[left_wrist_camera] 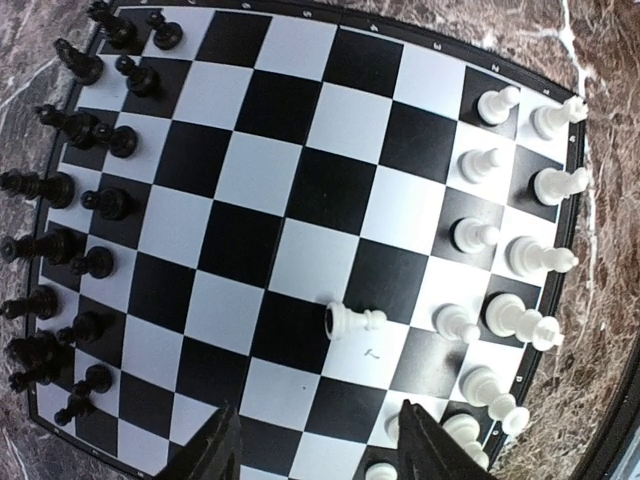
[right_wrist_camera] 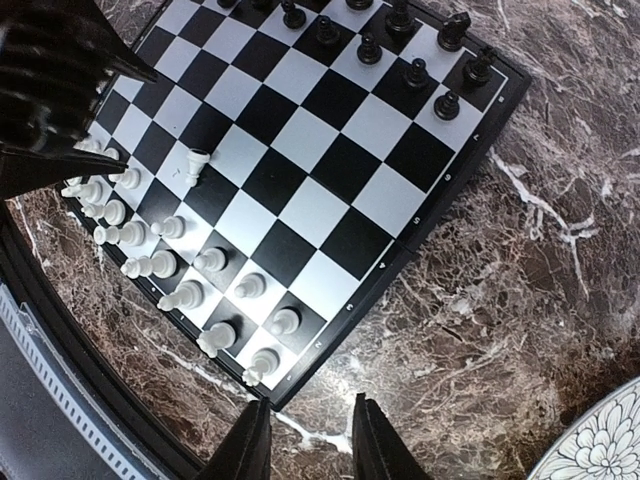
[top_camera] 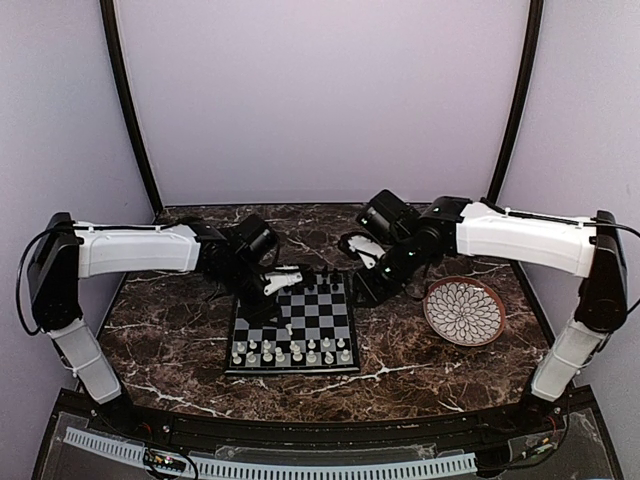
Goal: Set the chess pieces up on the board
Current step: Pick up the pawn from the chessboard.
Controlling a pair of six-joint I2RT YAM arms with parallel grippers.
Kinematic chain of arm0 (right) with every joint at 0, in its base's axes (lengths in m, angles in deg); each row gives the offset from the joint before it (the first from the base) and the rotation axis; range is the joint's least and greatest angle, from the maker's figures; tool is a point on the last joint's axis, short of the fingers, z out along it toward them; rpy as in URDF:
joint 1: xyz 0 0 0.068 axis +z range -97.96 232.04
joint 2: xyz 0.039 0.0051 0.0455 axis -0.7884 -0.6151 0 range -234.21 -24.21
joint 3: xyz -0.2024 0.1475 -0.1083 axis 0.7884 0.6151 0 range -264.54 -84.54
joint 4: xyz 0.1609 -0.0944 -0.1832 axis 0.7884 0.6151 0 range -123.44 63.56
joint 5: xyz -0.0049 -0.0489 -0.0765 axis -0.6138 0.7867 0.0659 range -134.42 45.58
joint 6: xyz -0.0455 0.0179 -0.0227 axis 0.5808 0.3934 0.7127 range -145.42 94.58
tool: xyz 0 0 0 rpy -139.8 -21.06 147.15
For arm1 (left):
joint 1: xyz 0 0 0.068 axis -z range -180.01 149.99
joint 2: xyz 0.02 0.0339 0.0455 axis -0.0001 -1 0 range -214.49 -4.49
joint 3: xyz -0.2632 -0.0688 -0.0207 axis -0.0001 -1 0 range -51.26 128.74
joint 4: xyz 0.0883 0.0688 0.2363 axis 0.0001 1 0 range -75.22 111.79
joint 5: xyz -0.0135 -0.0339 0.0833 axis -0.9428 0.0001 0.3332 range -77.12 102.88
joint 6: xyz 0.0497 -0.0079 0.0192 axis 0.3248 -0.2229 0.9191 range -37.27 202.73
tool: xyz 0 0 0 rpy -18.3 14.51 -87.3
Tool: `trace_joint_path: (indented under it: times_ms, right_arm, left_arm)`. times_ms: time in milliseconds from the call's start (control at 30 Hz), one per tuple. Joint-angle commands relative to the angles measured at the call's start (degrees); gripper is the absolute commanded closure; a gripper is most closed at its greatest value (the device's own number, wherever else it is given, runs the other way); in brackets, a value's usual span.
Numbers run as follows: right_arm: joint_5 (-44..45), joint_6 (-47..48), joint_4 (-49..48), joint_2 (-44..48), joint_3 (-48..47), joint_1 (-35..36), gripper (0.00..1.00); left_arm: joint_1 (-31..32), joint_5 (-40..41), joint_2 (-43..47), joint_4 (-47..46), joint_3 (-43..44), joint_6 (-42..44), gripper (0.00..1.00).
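Observation:
The board (top_camera: pixel 318 318) lies mid-table between my arms. Cream-white chess pieces (top_camera: pixel 296 352) stand in two rows along its near edge. In the left wrist view the black pieces (left_wrist_camera: pixel 105 205) line the board's (left_wrist_camera: pixel 290 110) left side and the white pieces (left_wrist_camera: pixel 530 258) its right. One white pawn (left_wrist_camera: pixel 352 320) lies toppled on a middle square, and it also shows in the right wrist view (right_wrist_camera: pixel 197 163). My left gripper (left_wrist_camera: pixel 320 450) hangs open and empty above the board, just short of that pawn. My right gripper (right_wrist_camera: pixel 312 440) is open and empty over the marble beside the board's corner.
A round white petal-patterned plate (top_camera: pixel 463 310) with a brown rim sits right of the board, and its edge shows in the right wrist view (right_wrist_camera: pixel 600 440). The tabletop is dark marble (top_camera: pixel 170 330). The left arm (right_wrist_camera: pixel 50 90) looms over the board's black side.

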Motion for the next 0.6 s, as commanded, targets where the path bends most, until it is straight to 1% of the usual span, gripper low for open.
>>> trace_joint_path:
  times_ms: [0, 367, 567]
  right_arm:
    - [-1.1, 0.4, -0.5, 4.0, 2.0, -1.9, 0.71]
    - [-2.2, 1.2, -1.3, 9.3, 7.9, -5.2, 0.7]
    - [-3.1, 0.7, -2.6, 9.7, 9.4, -5.9, 0.7]
  left_arm:
    - [1.4, 3.7, -2.9, 1.9, 2.7, 4.9, 0.44]
    - [2.5, 7.7, -8.1, 1.0, 2.9, 6.7, 0.45]
    - [3.1, 6.0, -10.0, 0.4, 4.2, 6.6, 0.47]
